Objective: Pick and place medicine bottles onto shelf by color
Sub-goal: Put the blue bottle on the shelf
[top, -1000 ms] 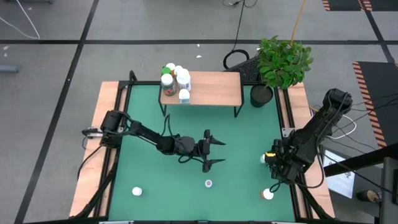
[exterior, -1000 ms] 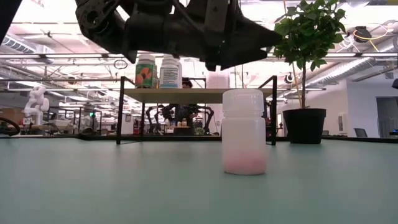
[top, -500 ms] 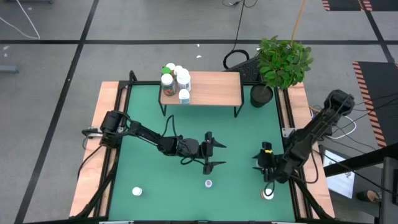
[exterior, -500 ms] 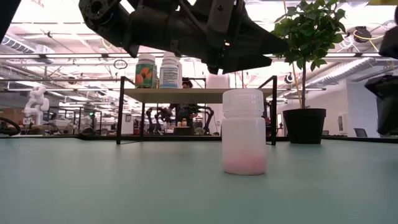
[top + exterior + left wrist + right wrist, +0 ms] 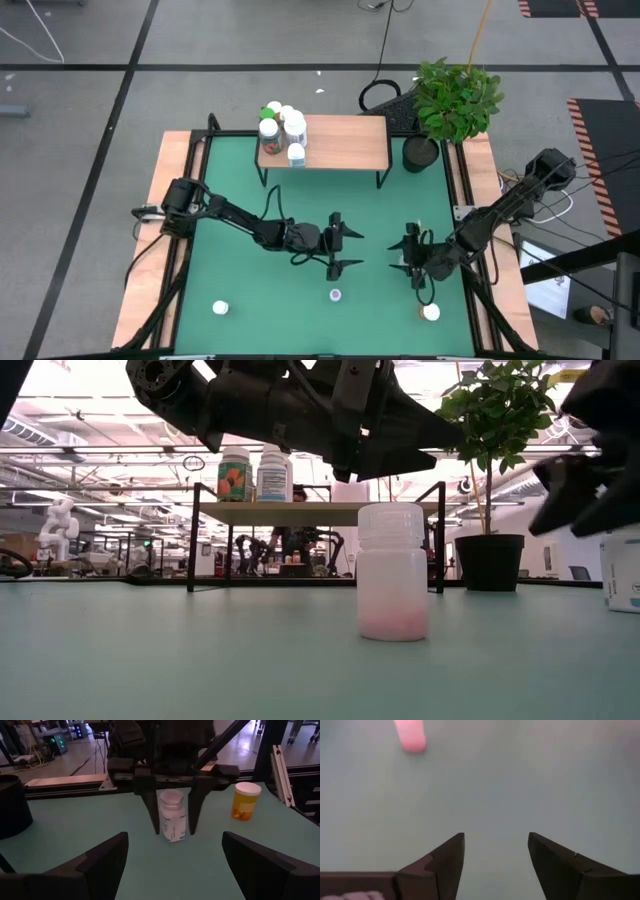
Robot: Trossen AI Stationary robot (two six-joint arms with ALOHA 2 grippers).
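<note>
High view is showing the left end effector [image 5: 345, 249] hovering open just beside the pink-tinted bottle [image 5: 335, 295], pointing nearly level, while the right end effector [image 5: 411, 257], also open, is on the move beyond that bottle.

Matt green mat [image 5: 240, 270] over wood side boards [image 5: 150, 270]. Light wood shelf [image 5: 345, 142] top, thin black metal legs. Translucent, smooth plastic bottle [image 5: 391, 571]. Matt dark end effector [image 5: 172, 865] fingers.

a labelled bottle [image 5: 622, 574] is cut by the low view's right edge.
</note>
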